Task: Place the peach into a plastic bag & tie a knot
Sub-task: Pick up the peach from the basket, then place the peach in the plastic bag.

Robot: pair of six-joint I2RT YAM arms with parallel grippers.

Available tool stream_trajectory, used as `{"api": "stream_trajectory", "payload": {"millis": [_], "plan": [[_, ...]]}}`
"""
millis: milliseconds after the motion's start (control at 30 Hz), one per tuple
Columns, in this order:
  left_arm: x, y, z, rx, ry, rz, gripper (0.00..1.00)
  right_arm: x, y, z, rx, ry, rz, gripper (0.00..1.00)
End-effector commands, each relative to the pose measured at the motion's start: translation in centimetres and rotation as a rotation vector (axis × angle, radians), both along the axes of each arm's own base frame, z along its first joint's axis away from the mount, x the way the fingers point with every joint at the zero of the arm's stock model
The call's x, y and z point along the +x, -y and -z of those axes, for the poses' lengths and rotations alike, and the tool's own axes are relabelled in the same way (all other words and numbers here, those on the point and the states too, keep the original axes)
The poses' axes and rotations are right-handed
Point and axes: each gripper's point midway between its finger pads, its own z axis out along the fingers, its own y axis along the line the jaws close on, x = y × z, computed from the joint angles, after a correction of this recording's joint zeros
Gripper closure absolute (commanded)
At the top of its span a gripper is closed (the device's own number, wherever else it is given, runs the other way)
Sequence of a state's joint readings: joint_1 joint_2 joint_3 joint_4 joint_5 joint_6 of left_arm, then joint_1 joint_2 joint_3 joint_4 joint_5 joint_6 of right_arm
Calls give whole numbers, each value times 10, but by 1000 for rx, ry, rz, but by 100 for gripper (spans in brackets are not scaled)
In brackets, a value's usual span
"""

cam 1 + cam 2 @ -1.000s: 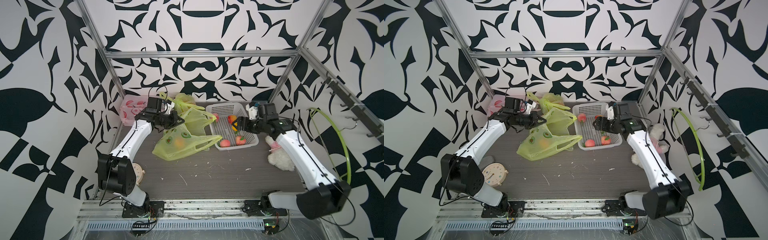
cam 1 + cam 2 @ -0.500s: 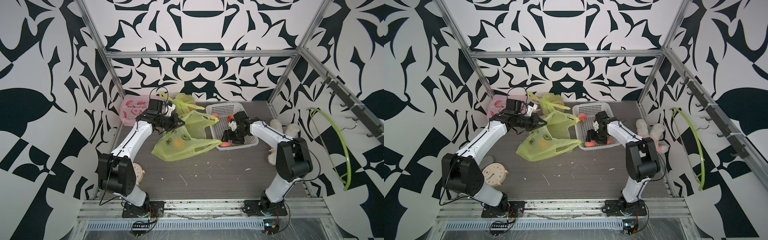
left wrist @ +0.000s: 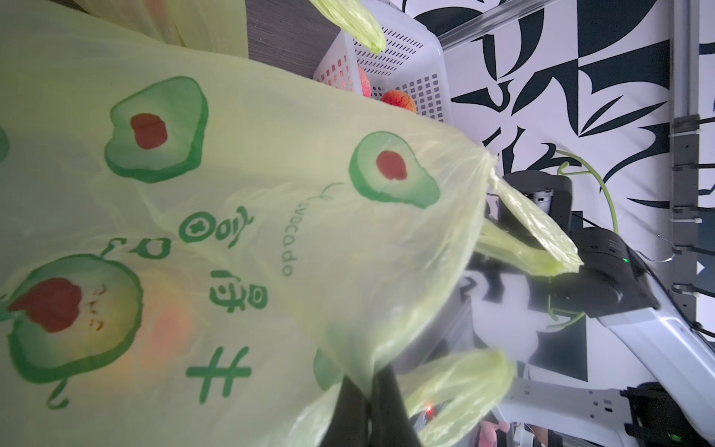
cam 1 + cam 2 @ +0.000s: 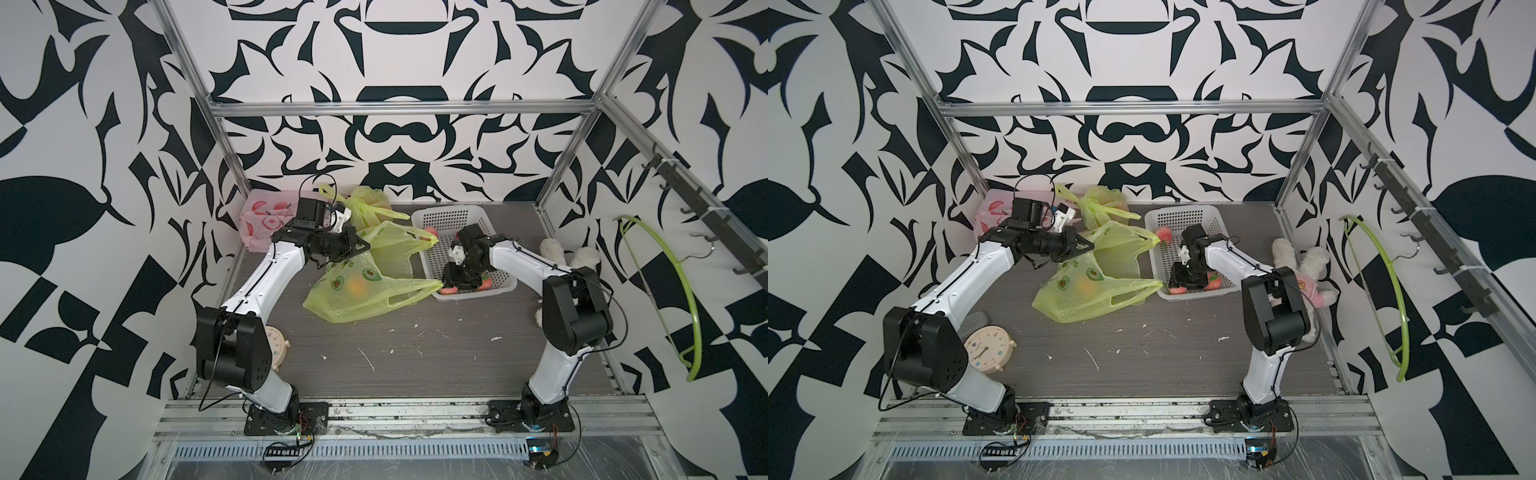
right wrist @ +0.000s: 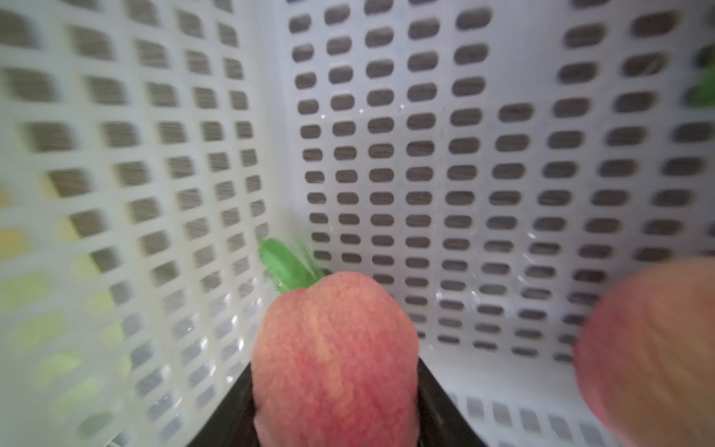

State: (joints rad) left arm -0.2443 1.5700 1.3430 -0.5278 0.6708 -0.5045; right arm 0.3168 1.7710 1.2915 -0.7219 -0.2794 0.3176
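My left pincer [image 4: 361, 246] pinches the bag [image 4: 357, 293] beside the basket [image 4: 446, 211]. My right pincer [image 5: 336, 383] straddles a blurred peach [image 5: 332, 329] inside; its grip I cannot tell.

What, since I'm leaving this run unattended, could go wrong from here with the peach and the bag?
1. The peach sits between the right gripper's jaws with a second peach close beside it; the lift may knock that one or slip.
2. The left gripper pinches the bag at one spot only; the mouth may sag and the peach miss it.
3. A bag handle lies by the basket rim; the lift could snag it.
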Motion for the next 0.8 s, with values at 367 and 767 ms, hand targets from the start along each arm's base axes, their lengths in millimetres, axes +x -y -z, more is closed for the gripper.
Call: {"api": "stream_trajectory", "payload": {"millis": [367, 767], "plan": [[-6, 0, -2, -6, 1, 14, 100, -50, -75, -233, 243, 562, -230, 73], [-13, 1, -13, -38, 8, 19, 100, -4, -159, -184, 169, 434, -295, 66]]}}
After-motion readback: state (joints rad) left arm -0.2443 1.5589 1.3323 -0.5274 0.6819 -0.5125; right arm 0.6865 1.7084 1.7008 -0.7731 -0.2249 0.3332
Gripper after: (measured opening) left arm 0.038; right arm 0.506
